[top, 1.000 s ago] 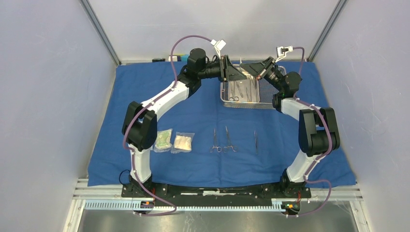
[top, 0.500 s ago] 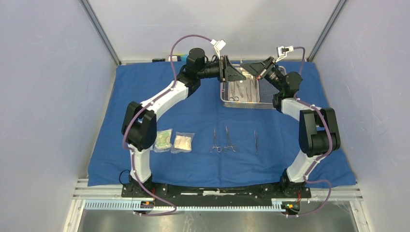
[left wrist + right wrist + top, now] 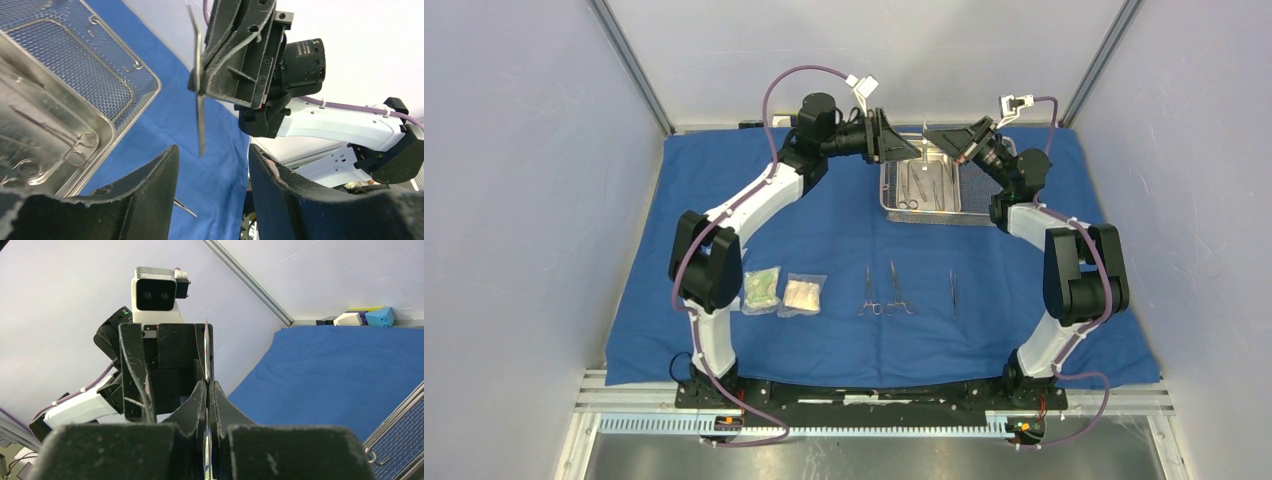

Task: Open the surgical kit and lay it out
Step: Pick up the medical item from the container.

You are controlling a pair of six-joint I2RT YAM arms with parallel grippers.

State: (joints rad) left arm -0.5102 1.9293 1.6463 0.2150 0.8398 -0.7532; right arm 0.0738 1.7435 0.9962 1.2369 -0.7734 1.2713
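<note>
steel instrument (image 3: 200, 117), slim and flat, stands upright above the far part of the tray (image 3: 921, 214), pinched in the right gripper (image 3: 207, 387), fingers clamped tight on it. left gripper (image 3: 212, 155) faces it with fingers parted, holding nothing and clear of the blade. more of the kind lie in the tray's pan. three laid-out tools (image 3: 896, 292) and two packets (image 3: 804, 295) rest on the blue cloth (image 3: 824, 230) nearer the bases (a third packet not seen).

step, as judged: a handoff still under way, with the left arm to take the piece from the right. left should move in and close on the blade. right should keep the pinch firm, since thin flat steel could swivel between the pads. it should hold still, then let go once the left has gripped the piece.

against a second ago: left arm has swung back leftward, off the right gripper, with its fingers wider. right arm, tray and cloth items unchanged.
</note>
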